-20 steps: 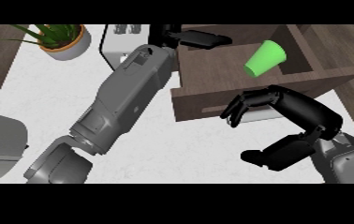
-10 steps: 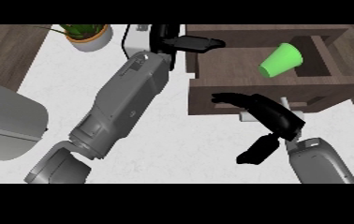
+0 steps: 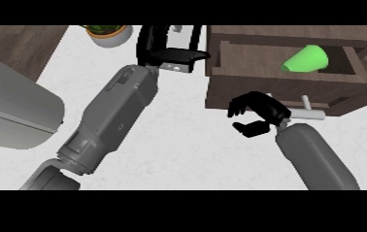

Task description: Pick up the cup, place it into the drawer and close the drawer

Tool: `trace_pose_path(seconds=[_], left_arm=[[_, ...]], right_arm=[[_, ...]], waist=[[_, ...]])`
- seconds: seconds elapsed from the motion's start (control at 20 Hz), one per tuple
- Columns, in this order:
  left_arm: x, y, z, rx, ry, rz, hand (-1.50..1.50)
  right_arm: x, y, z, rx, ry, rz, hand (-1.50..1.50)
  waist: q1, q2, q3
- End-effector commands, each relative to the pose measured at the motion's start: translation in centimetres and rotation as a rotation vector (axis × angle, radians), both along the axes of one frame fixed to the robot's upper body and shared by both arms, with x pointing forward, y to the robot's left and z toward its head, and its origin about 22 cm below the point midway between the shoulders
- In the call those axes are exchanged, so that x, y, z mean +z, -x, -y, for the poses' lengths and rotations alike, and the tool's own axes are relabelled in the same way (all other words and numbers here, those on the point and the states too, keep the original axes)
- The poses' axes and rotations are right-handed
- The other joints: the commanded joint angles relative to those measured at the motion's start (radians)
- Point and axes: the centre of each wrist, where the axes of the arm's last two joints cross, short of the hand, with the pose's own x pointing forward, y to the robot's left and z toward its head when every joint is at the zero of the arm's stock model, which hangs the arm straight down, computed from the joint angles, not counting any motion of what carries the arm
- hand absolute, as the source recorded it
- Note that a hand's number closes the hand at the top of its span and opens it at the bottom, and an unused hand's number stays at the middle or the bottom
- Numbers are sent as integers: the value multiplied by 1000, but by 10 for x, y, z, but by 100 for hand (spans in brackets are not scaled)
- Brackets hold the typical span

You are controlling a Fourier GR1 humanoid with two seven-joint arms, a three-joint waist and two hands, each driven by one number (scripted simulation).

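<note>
A bright green cup lies on its side inside the open wooden drawer at the upper right. My right hand is at the drawer's front panel, fingers curled and holding nothing, just left of the white handle. My left hand reaches far up the view beside the drawer's left wall, fingers and thumb extended, holding nothing.
A potted plant in a white pot stands at the top left. A grey rounded object sits at the left edge. A dark wooden surface borders the white counter at the upper left.
My right hand has drawn inward and curled at the drawer's front. The view has shifted, so the drawer, cup and left arm sit differently in the frame.
</note>
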Motion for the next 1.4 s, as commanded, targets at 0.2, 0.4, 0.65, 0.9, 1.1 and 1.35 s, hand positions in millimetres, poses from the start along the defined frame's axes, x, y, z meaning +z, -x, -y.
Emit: trace_pose_path(seconds=[0.2,0.4,0.65,0.9,1.1,1.35], left_arm=[[-19,12,-33,-44,21,-13,-150],[-12,10,-40,-47,31,1,-150],[-17,15,-51,-74,7,-7,-150],[-17,16,-56,-85,10,5,-150],[-19,18,-71,-93,8,-16,-150],[-18,19,-70,-131,5,-16,-150]], right_arm=[[15,-54,33,-99,-93,110,150],[47,-80,30,-191,-155,188,150],[77,-93,64,-300,-187,244,150],[105,-100,74,-317,-221,262,150],[114,-98,91,-325,-253,267,150],[126,-99,93,-311,-265,256,150]], waist=[[51,8,3],[83,24,5],[111,27,5],[125,42,4],[137,34,3],[155,37,3]])
